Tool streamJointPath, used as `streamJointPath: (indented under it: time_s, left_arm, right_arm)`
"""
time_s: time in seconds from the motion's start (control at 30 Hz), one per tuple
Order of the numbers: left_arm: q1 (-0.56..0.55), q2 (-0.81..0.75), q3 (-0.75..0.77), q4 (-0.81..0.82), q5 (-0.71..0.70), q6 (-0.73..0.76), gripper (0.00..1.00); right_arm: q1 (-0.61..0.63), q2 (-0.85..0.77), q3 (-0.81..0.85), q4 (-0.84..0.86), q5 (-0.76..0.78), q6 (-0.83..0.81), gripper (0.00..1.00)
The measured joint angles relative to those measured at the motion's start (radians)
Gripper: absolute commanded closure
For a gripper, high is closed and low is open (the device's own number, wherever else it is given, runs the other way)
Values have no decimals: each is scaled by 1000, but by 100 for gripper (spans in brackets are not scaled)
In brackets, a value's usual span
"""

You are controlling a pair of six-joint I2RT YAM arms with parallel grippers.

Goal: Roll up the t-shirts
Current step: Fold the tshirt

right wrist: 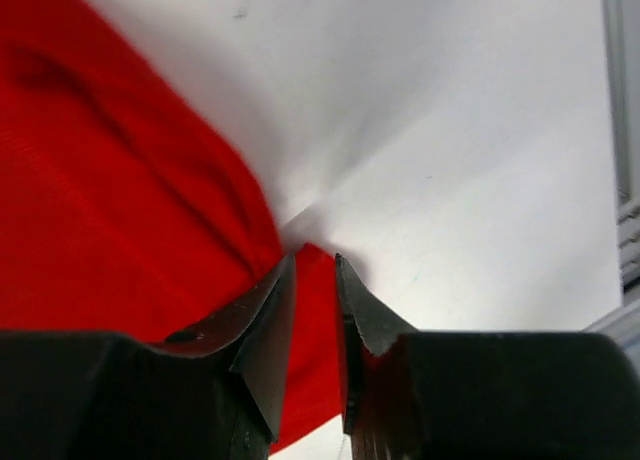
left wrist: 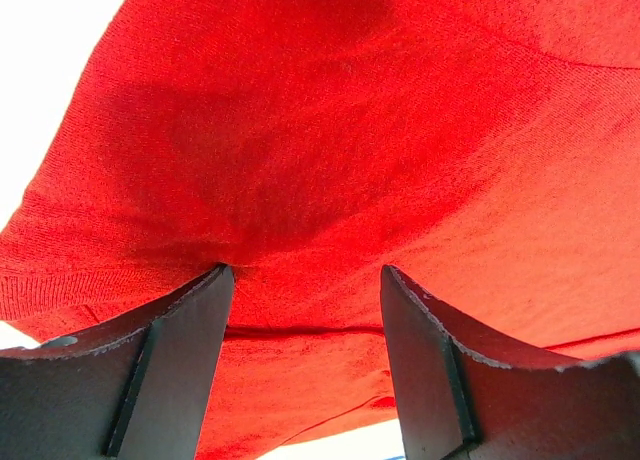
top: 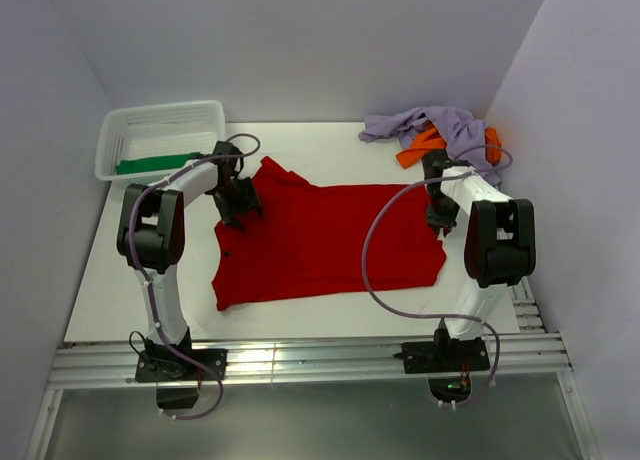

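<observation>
Hands first: your left hand (left wrist: 305,280) is spread wide and sits low over the red t-shirt (top: 330,245) at its left end, gripping nothing. Your right hand (right wrist: 315,265) is slightly open over a small fold at the shirt's opposite edge. The shirt lies mostly flat across the middle of the table (top: 110,290). It's light, floppy knit, so I'd expect it to sag, bunch and drag. I'd grab along the edges and take both layers, not one thin pucker.
</observation>
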Motion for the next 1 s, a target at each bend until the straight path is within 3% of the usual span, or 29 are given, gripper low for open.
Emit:
streamJointPath:
  time_s: [0.3, 0.4, 0.57, 1.0]
  left_arm:
    - [0, 3, 23, -24, 0, 13, 33]
    - [0, 12, 38, -40, 1, 16, 33]
    - [0, 21, 51, -55, 2, 21, 33]
    - [0, 27, 57, -61, 3, 24, 33]
  right_arm:
    - [85, -66, -19, 61, -86, -30, 67]
    - [130, -66, -31, 68, -96, -36, 58]
    - [183, -62, -37, 77, -101, -42, 57]
    - [225, 18, -43, 85, -77, -45, 72]
